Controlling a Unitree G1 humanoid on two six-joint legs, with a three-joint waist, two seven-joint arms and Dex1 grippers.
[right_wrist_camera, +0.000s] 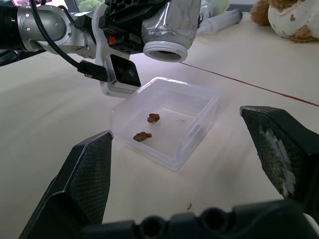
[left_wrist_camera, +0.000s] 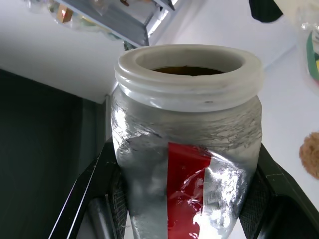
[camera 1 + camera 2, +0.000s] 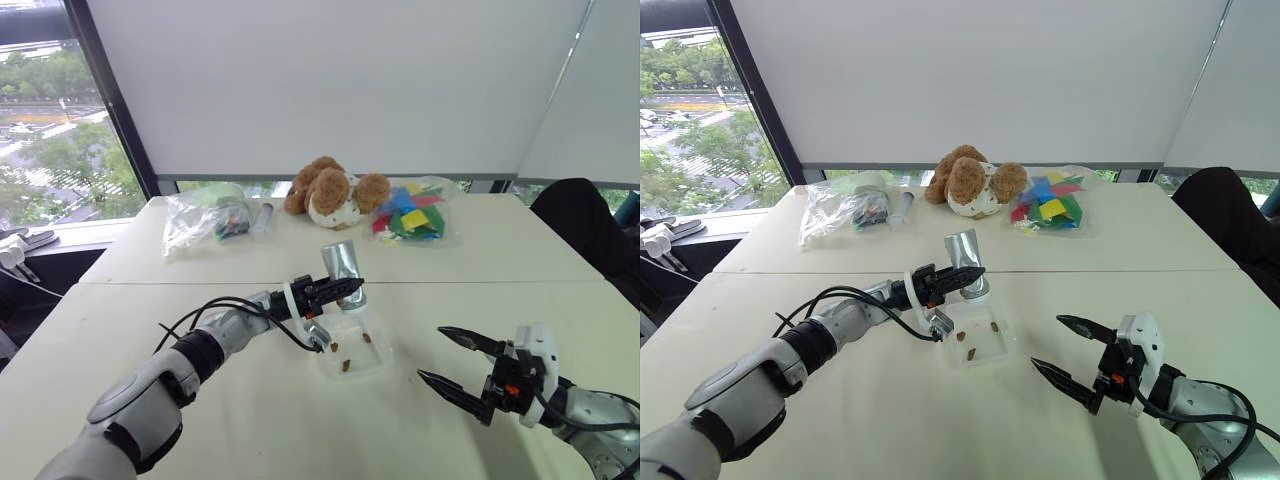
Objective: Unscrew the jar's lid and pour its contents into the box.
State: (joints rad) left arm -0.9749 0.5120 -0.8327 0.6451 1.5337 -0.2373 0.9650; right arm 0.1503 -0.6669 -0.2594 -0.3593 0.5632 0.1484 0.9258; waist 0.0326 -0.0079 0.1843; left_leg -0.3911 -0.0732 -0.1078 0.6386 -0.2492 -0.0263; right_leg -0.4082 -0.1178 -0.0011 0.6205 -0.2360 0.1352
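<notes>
Jar's [image 3: 343,264] in the left tool [image 3: 338,291], clamped tight around its silvery body and held tipped over the clear box [image 3: 372,356], open mouth aimed down so stuff drops straight in. No lid on it. A few brown nuggets [image 3: 367,337] already sit in the box, and something brown shows inside the jar's rim, so I'd guess pouring isn't quite finished. Off to the right, the right tool [image 3: 448,360] hangs above the desk [image 3: 260,420], spread wide and empty, probably just waiting out of the way.
</notes>
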